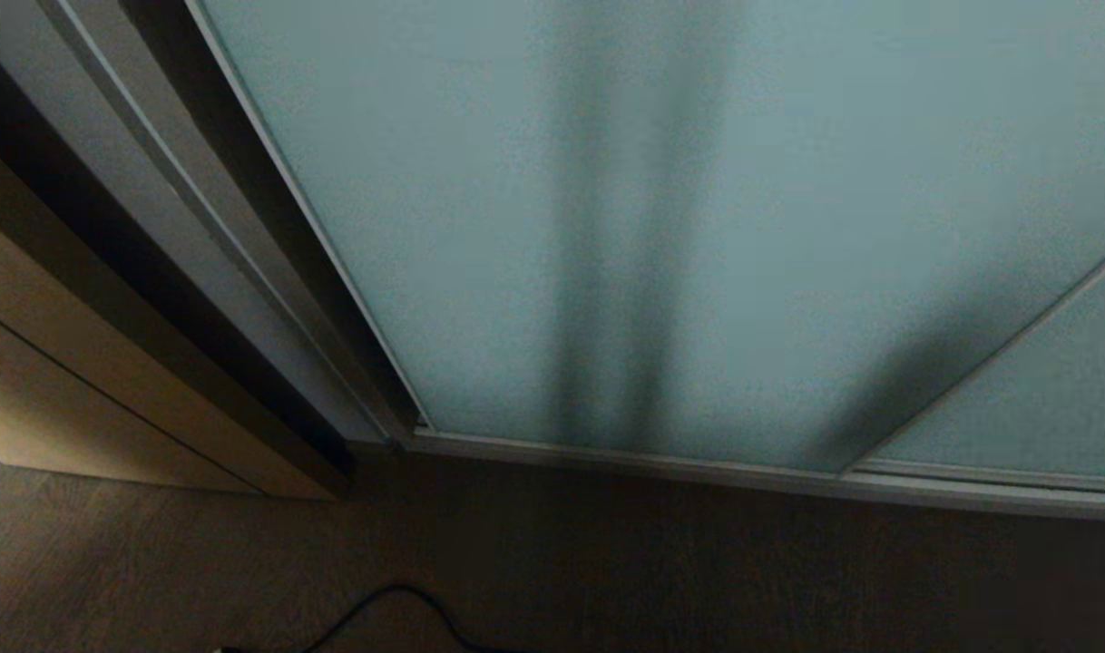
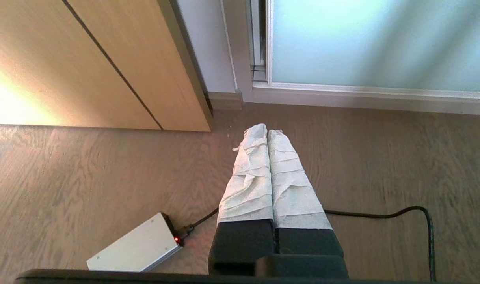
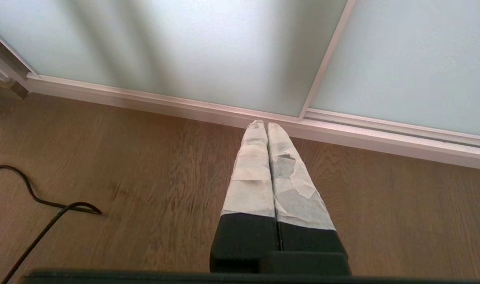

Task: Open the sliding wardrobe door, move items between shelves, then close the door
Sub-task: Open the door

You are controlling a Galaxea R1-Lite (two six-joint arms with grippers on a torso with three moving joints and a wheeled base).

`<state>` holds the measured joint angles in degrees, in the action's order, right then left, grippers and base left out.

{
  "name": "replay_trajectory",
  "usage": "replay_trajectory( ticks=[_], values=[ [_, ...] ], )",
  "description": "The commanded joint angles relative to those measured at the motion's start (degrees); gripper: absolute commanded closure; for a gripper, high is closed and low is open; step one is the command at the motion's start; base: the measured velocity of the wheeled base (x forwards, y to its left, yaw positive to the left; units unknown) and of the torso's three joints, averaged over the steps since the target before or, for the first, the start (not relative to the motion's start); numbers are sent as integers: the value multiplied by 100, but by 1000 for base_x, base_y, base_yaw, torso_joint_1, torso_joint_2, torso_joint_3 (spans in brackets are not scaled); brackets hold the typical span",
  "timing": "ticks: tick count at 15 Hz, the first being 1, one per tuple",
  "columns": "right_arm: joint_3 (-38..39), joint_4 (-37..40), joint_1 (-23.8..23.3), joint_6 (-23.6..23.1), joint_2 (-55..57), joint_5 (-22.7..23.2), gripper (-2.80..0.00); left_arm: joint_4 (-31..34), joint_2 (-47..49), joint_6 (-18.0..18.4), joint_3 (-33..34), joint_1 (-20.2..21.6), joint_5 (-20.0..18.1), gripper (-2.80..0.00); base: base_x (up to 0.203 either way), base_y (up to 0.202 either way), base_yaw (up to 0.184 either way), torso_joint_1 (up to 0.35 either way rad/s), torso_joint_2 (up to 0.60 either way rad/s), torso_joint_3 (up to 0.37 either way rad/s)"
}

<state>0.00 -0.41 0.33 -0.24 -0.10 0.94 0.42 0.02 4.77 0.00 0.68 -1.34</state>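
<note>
Wood-grain floor [image 2: 382, 165] all around me, brownish planks. Off to my left there's a beige wooden cabinet [image 2: 86, 67] with a dark seam across its front, warm light glowing on it. A black cable [image 2: 405, 211] snakes over the floor to a small silver box [image 2: 135, 246] showing a red light.

The brown wood-grain plank floor [image 2: 86, 177] carries a flat silver metal box [image 2: 135, 246] with a small red light, and a thin black cable [image 2: 382, 215] plugged into it, curving across the boards.
</note>
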Motion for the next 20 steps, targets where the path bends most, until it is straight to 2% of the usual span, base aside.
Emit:
replay_trajectory(
  ticks=[1, 9, 15, 17, 20],
  values=[
    [0, -2, 2, -2, -8, 3, 0, -7, 6, -19, -9, 2, 2, 0, 0, 0, 0, 0, 0, 0],
    [0, -2, 2, -2, -8, 3, 0, -5, 6, -45, 0, 2, -7, 0, 177, 0, 2, 2, 2, 3],
    [0, -2, 2, -2, -8, 3, 0, -23, -2, 3, -8, 2, 32, 0, 0, 0, 0, 0, 0, 0],
    [0, -2, 2, -2, -17, 3, 0, -328, 43, 40, -428, 2, 169, 0, 0, 0, 0, 0, 0, 0],
    [0, -2, 2, -2, -13, 3, 0, -399, 363, 172, -1831, 2, 324, 0, 0, 0, 0, 0, 0, 0]
  ],
)
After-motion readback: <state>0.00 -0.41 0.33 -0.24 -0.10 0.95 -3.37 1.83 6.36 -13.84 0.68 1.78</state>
